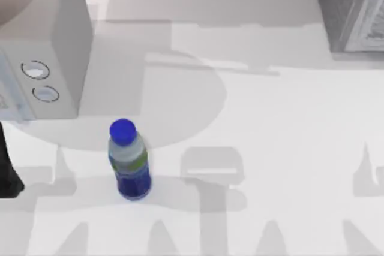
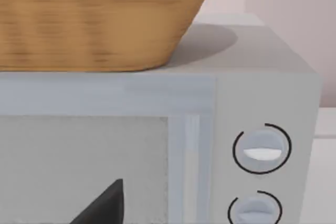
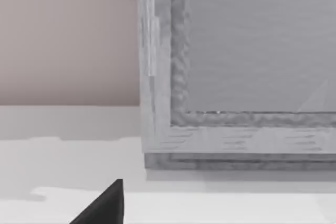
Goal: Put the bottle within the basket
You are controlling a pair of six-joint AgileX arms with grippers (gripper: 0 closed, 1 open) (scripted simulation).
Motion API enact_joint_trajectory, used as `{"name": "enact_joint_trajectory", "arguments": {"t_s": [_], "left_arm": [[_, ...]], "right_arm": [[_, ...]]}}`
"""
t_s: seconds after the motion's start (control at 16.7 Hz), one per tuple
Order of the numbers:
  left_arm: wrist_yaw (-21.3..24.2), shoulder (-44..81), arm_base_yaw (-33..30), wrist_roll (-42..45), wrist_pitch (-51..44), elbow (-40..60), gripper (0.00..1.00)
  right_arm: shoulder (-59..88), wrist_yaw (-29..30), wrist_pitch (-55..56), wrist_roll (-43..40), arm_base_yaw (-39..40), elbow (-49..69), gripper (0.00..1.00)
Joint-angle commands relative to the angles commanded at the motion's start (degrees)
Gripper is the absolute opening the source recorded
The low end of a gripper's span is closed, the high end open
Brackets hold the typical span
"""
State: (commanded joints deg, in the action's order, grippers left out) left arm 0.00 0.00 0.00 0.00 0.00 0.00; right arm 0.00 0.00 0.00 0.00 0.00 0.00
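Bottle stands upright on our table, left of centre, near the microwave bearing the basket; we cannot tell either gripper's state, and a careless approach could topple the bottle.

Blue-capped bottle upright, left-centre on table.

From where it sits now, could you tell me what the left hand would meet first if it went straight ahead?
Probably the microwave's front door; the left wrist view faces it squarely, with the wicker basket on top. Depth is unclear.
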Motion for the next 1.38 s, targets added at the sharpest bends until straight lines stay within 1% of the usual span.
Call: {"name": "enact_joint_trajectory", "arguments": {"t_s": [0.24, 0.36, 0.48, 0.66, 1.14, 1.38], "left_arm": [[0.7, 1.8, -0.2, 0.2, 1.8, 0.0, 1.0], [2.3, 6.0, -0.6, 0.7, 5.9, -0.2, 1.0], [4.6, 12.7, -1.3, 1.4, 12.2, -0.5, 1.0], [9.2, 26.7, -2.8, 2.6, 25.2, -1.3, 1.0], [24.1, 73.7, -7.8, 6.4, 67.2, -3.8, 1.0], [30.2, 93.8, -9.7, 7.8, 85.2, -4.6, 1.0]], "right_arm": [[0.0, 0.0, 0.0, 0.0, 0.0, 0.0, 1.0], [0.0, 0.0, 0.0, 0.0, 0.0, 0.0, 1.0], [0.0, 0.0, 0.0, 0.0, 0.0, 0.0, 1.0], [0.0, 0.0, 0.0, 0.0, 0.0, 0.0, 1.0], [0.0, 0.0, 0.0, 0.0, 0.0, 0.0, 1.0], [0.0, 0.0, 0.0, 0.0, 0.0, 0.0, 1.0]]}}
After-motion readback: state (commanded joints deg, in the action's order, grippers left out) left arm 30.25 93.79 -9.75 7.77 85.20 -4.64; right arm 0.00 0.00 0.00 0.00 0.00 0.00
